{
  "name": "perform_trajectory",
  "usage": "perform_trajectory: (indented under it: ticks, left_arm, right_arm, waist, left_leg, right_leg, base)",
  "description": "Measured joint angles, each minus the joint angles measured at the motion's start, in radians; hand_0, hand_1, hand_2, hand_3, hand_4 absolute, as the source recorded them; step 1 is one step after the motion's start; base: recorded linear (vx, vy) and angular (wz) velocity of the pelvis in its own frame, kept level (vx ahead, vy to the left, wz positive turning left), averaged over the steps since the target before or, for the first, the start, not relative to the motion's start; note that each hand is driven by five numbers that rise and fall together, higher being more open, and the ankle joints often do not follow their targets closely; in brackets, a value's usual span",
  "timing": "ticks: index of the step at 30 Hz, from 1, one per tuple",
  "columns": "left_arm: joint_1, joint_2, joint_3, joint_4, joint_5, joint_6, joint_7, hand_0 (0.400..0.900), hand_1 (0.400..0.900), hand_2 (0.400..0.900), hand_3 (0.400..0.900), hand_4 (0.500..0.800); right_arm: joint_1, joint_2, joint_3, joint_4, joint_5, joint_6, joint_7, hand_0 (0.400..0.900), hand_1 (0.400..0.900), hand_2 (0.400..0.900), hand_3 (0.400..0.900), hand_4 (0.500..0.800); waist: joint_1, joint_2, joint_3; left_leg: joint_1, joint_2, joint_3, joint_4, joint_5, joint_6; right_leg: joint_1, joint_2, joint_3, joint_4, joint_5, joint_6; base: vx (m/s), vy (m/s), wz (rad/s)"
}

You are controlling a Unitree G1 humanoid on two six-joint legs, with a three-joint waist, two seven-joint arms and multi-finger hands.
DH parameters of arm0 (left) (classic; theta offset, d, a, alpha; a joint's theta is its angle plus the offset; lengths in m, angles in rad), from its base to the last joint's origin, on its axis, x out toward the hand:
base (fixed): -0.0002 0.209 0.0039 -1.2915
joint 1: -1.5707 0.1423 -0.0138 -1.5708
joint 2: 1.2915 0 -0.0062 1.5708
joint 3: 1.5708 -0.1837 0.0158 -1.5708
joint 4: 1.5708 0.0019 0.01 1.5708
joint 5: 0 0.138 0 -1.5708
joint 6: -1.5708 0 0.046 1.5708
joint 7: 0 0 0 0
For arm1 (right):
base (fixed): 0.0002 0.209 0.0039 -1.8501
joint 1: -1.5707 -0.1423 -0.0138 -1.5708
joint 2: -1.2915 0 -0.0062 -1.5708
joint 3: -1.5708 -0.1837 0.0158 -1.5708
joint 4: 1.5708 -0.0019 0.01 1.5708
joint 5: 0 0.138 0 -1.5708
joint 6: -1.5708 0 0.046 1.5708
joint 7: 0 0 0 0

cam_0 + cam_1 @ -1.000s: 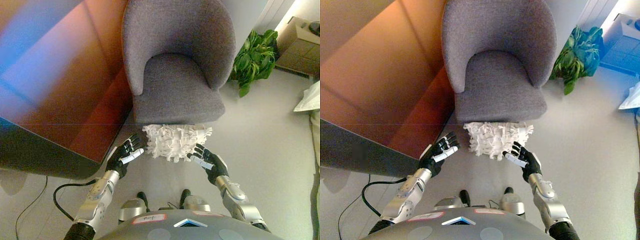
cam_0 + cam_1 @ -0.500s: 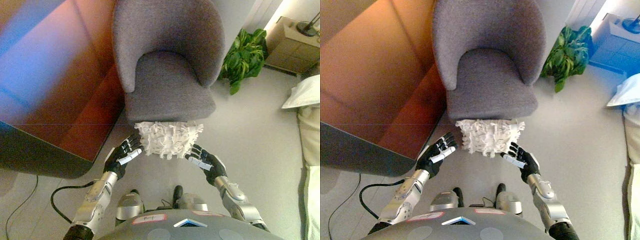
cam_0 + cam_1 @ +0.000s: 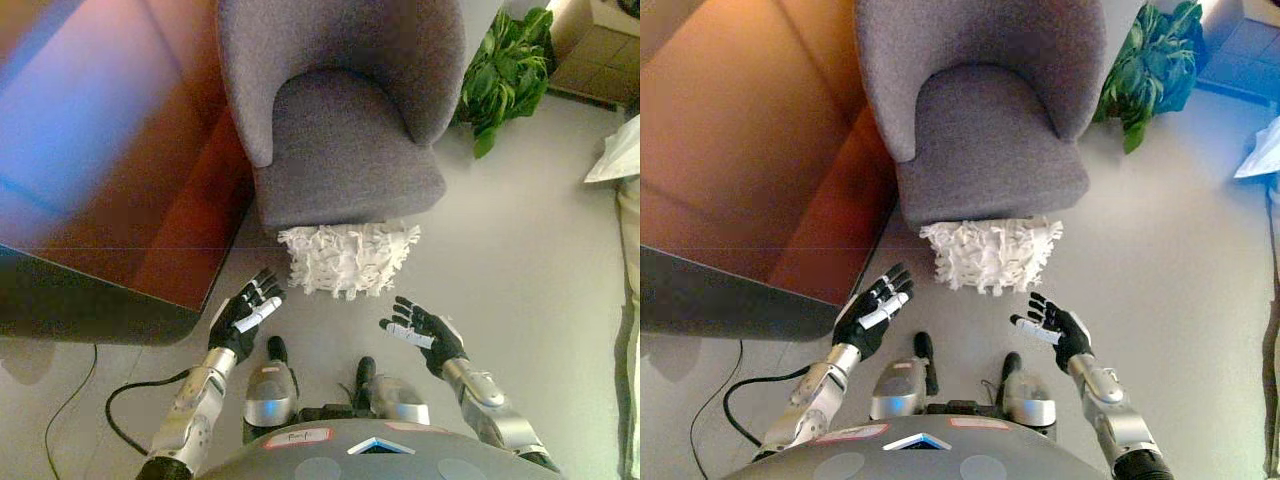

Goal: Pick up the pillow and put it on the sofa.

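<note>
A white shaggy pillow (image 3: 348, 257) lies on the floor against the front of the grey upholstered armchair (image 3: 340, 130). My left hand (image 3: 245, 314) is open, fingers straight, a short way below and left of the pillow without touching it. On the other side my right hand (image 3: 424, 331) is open too, below and right of the pillow, palm turned inward and apart from it. Both hands hold nothing.
A wooden panel with a dark edge (image 3: 90, 200) fills the left side. A green potted plant (image 3: 505, 75) stands right of the chair, with a bedside cabinet (image 3: 595, 50) behind it. White bedding (image 3: 620, 160) shows at the right edge.
Both hands have drawn back from the pillow's sides and now sit lower and farther from it. The view has shifted. The pillow stays against the chair.
</note>
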Motion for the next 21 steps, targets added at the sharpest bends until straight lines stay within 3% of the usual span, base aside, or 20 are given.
perform_trajectory:
  ticks: [2, 6, 10, 12, 13, 15, 17, 21]
  left_arm:
    - [-0.006, 0.007, 0.003, 0.002, -0.001, -0.005, 0.002, 0.900, 0.900, 0.900, 0.900, 0.800]
    - [-0.032, 0.011, 0.005, -0.006, 0.003, -0.005, -0.004, 0.900, 0.900, 0.900, 0.900, 0.800]
    - [-0.062, 0.013, 0.011, -0.011, 0.005, 0.000, -0.015, 0.900, 0.900, 0.900, 0.900, 0.800]
    - [-0.070, 0.018, 0.016, -0.011, 0.023, 0.011, -0.020, 0.900, 0.900, 0.900, 0.900, 0.800]
    - [-0.070, 0.021, 0.016, -0.011, 0.023, 0.013, -0.020, 0.900, 0.900, 0.900, 0.900, 0.800]
    - [-0.080, 0.064, 0.020, -0.012, 0.023, 0.036, -0.021, 0.900, 0.900, 0.900, 0.900, 0.800]
    - [-0.074, 0.092, 0.038, -0.014, 0.022, 0.046, -0.021, 0.900, 0.900, 0.900, 0.900, 0.800]
    - [-0.082, 0.095, 0.057, -0.014, 0.020, 0.071, -0.016, 0.900, 0.900, 0.900, 0.900, 0.800]
  right_arm:
    - [-0.012, 0.003, 0.000, 0.001, 0.000, -0.002, 0.007, 0.900, 0.900, 0.900, 0.900, 0.800]
    - [-0.025, 0.008, -0.008, -0.004, 0.000, -0.002, 0.016, 0.900, 0.900, 0.900, 0.900, 0.800]
    - [-0.034, 0.013, -0.010, -0.005, -0.001, 0.000, 0.023, 0.900, 0.900, 0.900, 0.900, 0.800]
    - [-0.049, 0.030, -0.007, -0.008, -0.001, 0.001, 0.000, 0.900, 0.900, 0.900, 0.900, 0.800]
    - [-0.050, 0.035, -0.007, -0.011, -0.001, 0.001, -0.003, 0.900, 0.900, 0.900, 0.900, 0.800]
    - [-0.056, 0.060, 0.029, -0.032, -0.003, -0.002, -0.037, 0.900, 0.900, 0.900, 0.900, 0.800]
    - [-0.048, 0.079, 0.052, -0.034, -0.021, -0.003, -0.040, 0.900, 0.900, 0.900, 0.900, 0.800]
    - [-0.044, 0.075, 0.059, -0.035, -0.072, -0.033, -0.058, 0.900, 0.900, 0.900, 0.900, 0.800]
  waist:
    - [-0.002, -0.008, 0.011]
    - [0.016, -0.033, 0.028]
    - [0.029, -0.067, 0.022]
    - [0.042, -0.060, 0.018]
    - [0.040, -0.059, 0.017]
    - [0.040, -0.066, 0.009]
    - [0.040, -0.058, -0.020]
    - [0.013, -0.043, -0.028]
  left_leg:
    - [-0.005, -0.003, 0.003, 0.028, -0.014, 0.008]
    - [-0.039, 0.016, 0.009, 0.181, -0.132, 0.016]
    - [-0.050, -0.037, 0.011, 0.223, -0.182, 0.045]
    - [-0.044, -0.056, 0.020, 0.209, -0.189, 0.057]
    - [-0.042, -0.059, 0.018, 0.209, -0.191, 0.060]
    - [0.013, -0.088, 0.016, 0.167, -0.195, 0.076]
    - [0.027, -0.087, 0.007, 0.129, -0.196, 0.082]
    - [0.038, -0.084, -0.037, 0.118, -0.194, 0.078]
  right_leg:
    - [0.020, -0.005, 0.001, -0.013, 0.002, 0.003]
    - [0.055, -0.016, -0.002, 0.017, -0.042, 0.019]
    - [0.006, -0.068, -0.010, 0.130, -0.113, 0.059]
    - [-0.107, -0.115, -0.047, 0.355, -0.141, 0.077]
    - [-0.121, -0.122, -0.049, 0.387, -0.140, 0.077]
    - [-0.237, -0.204, -0.062, 0.655, -0.097, 0.069]
    - [-0.266, -0.212, -0.084, 0.671, -0.097, 0.062]
    - [-0.264, -0.229, -0.123, 0.464, -0.094, 0.065]
  base:
    - [0.44, 0.117, -0.13]
    - [0.40, 0.158, 0.04]
    - [0.37, 0.219, 0.07]
    - [0.32, 0.232, 0.16]
    - [0.23, 0.150, 0.16]
    - [0.21, 0.004, 0.28]
    - [0.19, -0.144, 0.39]
    - [0.27, -0.347, 0.53]
